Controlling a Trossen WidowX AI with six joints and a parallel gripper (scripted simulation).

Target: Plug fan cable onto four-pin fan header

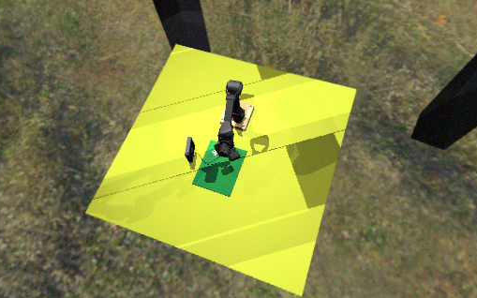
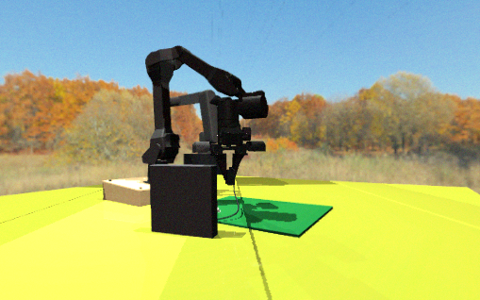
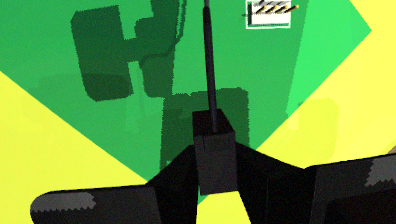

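Note:
My gripper (image 2: 230, 181) (image 3: 211, 150) is shut on the black plug (image 3: 216, 162), the fan cable's end block, above the board. The cable (image 3: 210, 65) runs from the plug toward the top of the wrist view, and in the exterior view it hangs down to the board. The green board (image 1: 219, 188) (image 2: 310, 213) (image 3: 240, 60) lies flat on the table. The four-pin header (image 3: 269, 20) (image 1: 215, 153), white with slanted pins, is up and right of the plug in the wrist view, apart from it. The plug's underside is hidden.
The black square fan (image 1: 189, 149) (image 2: 183, 200) stands upright beside the board, on its left in the top view. The arm's wooden base (image 1: 247, 123) (image 2: 129, 194) is behind the board. Dark shadows of the arm cross the board.

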